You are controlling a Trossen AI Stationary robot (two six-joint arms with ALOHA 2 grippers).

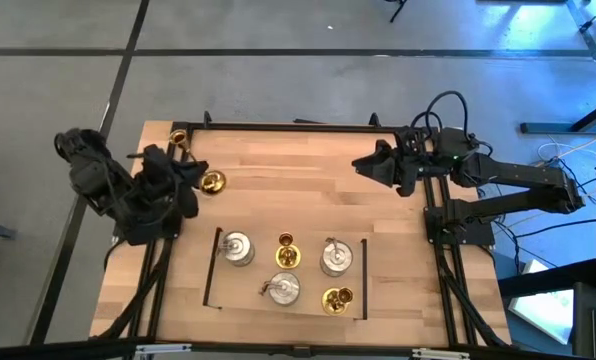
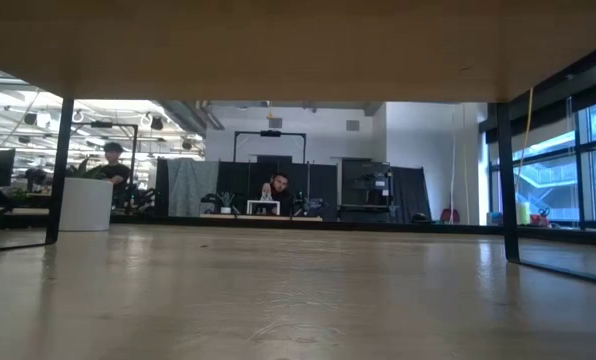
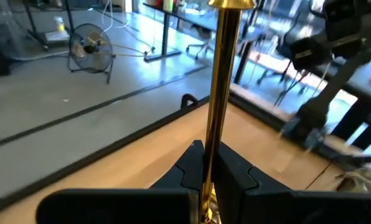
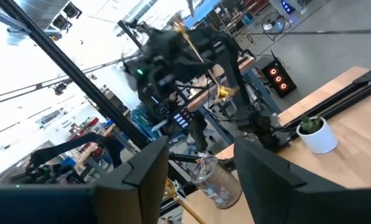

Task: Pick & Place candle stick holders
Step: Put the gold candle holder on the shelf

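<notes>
My left gripper (image 1: 193, 165) hovers over the table's far left corner, shut on a gold candle stick holder whose two ends (image 1: 178, 135) (image 1: 213, 182) stick out on either side of it. Near the front, three squat silver holders (image 1: 237, 248) (image 1: 336, 257) (image 1: 284, 289) and two gold ones (image 1: 286, 248) (image 1: 338, 299) stand on their bases on the wood between two dark strips. My right gripper (image 1: 361, 165) waits open at the far right, with nothing between its fingers (image 4: 149, 171). My left gripper pinches the gold holder's slim stem (image 3: 209, 155) between its two fingers. The fingers lie across the stem, and most of its length rises past them to a wider end (image 3: 230, 3). The holder is tilted and lifted clear of the table.
A dark metal frame (image 1: 298, 124) runs along the table's far edge and sides. Two dark strips (image 1: 214, 268) (image 1: 364, 280) bound the group of holders. The middle of the wooden top (image 1: 298, 190) is bare. People sit in the room beyond the table (image 2: 276, 190).
</notes>
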